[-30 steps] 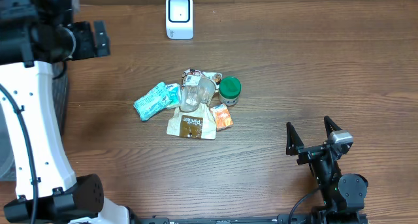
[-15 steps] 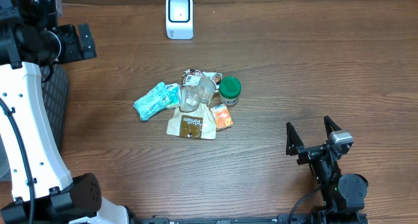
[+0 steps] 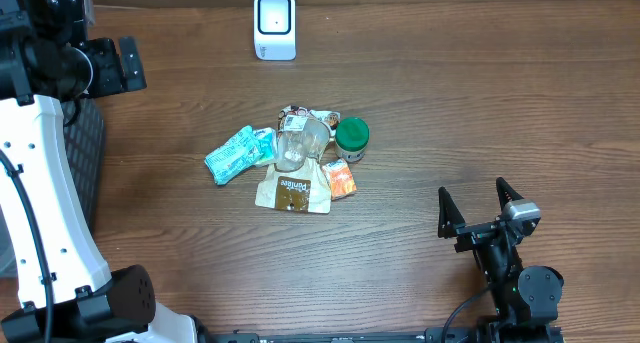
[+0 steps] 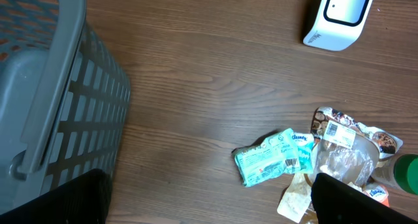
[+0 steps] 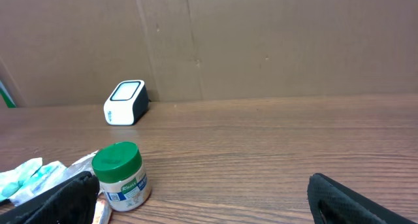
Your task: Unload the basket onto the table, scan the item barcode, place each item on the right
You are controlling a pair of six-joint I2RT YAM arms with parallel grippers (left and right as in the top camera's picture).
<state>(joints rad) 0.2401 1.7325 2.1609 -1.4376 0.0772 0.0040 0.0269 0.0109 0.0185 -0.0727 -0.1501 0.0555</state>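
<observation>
- Left gripper (image 4: 208, 185): fingers spread wide, nothing gripped; high over far-left part of table (image 3: 480, 103), beside grey basket (image 4: 39, 100).
- Right gripper (image 3: 471, 195): fingers spread wide, nothing gripped; well above near-right of table, well apart from the items, pointed toward the far side.
- Scanner (image 3: 274, 25): white with dark window, upright at far edge of table, centre-left, well apart from both grippers.
- Item pile mid-table, touching or overlapping:
- Teal tissue pack (image 3: 238, 154) on the pile's left end, lying flat.
- Clear plastic bag (image 3: 298, 143) in the middle, on top of brown pouch (image 3: 293, 191).
- Green-lidded jar (image 3: 352, 137) upright on the right end, label facing right wrist view.
- Orange packet (image 3: 342, 179) just in front of jar, touching pouch.
- White barcode sticker seen on the crumpled wrapper at the pile's far side in left wrist view; print too small to read.
</observation>
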